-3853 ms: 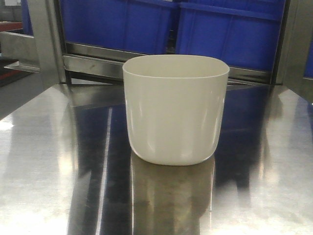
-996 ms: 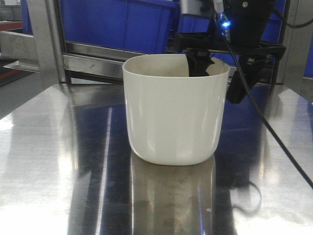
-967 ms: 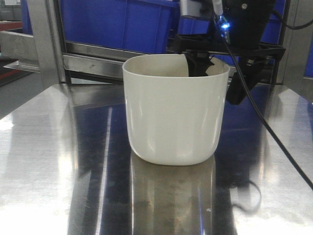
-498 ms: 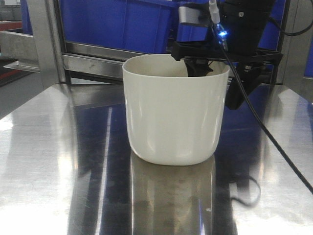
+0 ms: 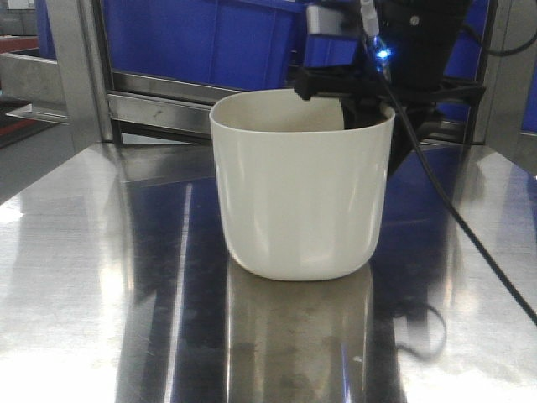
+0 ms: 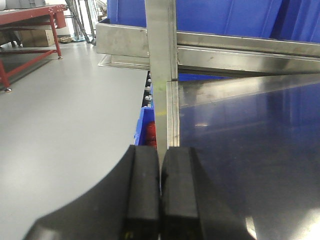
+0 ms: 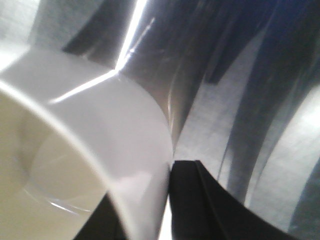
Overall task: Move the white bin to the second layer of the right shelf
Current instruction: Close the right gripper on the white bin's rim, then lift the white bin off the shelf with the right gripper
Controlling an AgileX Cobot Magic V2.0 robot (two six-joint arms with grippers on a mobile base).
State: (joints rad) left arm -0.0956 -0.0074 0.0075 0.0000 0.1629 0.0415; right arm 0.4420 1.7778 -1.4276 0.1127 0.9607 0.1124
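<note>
— What are the fingers (image 7: 200, 200) of the right gripper (image 7: 142, 187) doing?

— They are squeezing the wall of the white bin (image 5: 298, 201). One finger is sitting inside the bin. The other is pressing on the outside. The rim is stuck tight between them.

— Where is the bin sitting?

— It is resting on the shiny steel table (image 5: 92, 277), below those fingers. Most of the bin is lying on the inside finger's side.

— And the left gripper (image 6: 160, 195)?

— Its two black pads (image 6: 145, 190) are sitting close together. Just past their tips, a steel post (image 6: 161, 75) is standing straight up. The table is lying to the right of the pads, and the gray floor (image 6: 65, 125) is lying to the left.

— What is showing farther back?

— Behind the right fingers, a steel shelf rail (image 5: 159, 105) is running across. Blue crates (image 5: 201, 38) are sitting above it. Far off, past the left pads, a red table (image 6: 30, 15) is standing on the floor.
</note>
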